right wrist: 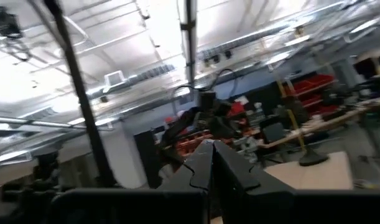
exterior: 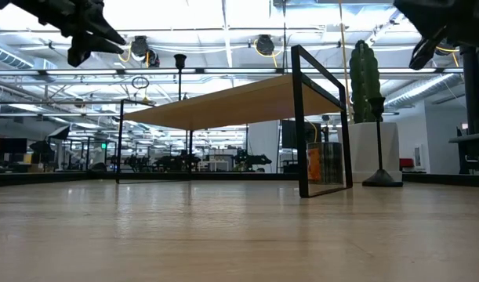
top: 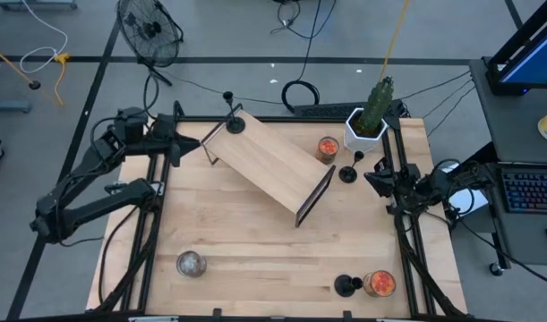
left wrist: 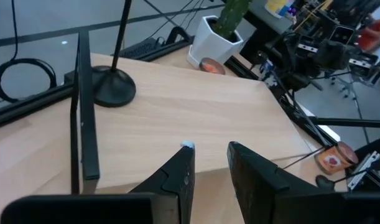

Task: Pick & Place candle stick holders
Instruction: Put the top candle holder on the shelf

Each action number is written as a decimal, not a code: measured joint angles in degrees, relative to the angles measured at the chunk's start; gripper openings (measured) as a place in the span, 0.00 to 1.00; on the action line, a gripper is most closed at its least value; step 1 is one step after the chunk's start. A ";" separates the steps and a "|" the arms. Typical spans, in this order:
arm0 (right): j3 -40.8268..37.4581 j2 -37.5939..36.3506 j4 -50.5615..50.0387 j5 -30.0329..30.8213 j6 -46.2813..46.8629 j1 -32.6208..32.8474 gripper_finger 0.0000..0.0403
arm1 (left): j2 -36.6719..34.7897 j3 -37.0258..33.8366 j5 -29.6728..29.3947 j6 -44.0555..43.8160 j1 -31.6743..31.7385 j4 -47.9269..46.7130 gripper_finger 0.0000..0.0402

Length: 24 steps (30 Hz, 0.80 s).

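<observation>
One candle stick holder (top: 235, 123) is seen on the wooden shelf (top: 264, 164) at upper centre, another (top: 348, 173) beside the white pot (top: 363, 132), a third (top: 346, 285) at lower right. The left gripper (top: 194, 143) is parted and empty; the right gripper (top: 373, 179) is closed.

A low wooden shelf (top: 269, 165) with black end frames sits diagonally on the table (top: 246, 250). A cactus in a white pot (top: 370, 121) stands at the far right corner, an orange-filled jar (top: 327, 148) just left of it. Another orange jar (top: 380, 283) sits near right, a clear jar (top: 191, 263) near left.
</observation>
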 joint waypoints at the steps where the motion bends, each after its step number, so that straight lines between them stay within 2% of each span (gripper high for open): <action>1: 0.70 0.20 -1.14 0.94 -0.29 -0.02 0.01 | 0.06 0.00 0.94 0.67 0.84 0.00 0.25; 7: 8.30 3.98 -10.93 3.94 -0.99 0.00 0.01 | 0.11 0.02 7.35 5.52 6.08 0.00 0.25; 12: 15.39 10.54 -17.66 8.23 -0.93 0.02 0.01 | 0.11 -0.52 12.60 9.71 10.87 0.94 0.25; 18: 24.40 19.21 -25.87 11.19 2.74 0.00 0.01 | 0.13 -7.99 23.89 10.19 16.79 8.86 0.25; 24: 34.80 27.44 -37.67 15.62 11.21 -0.02 0.00 | 0.11 -14.26 28.90 9.55 20.51 16.56 0.25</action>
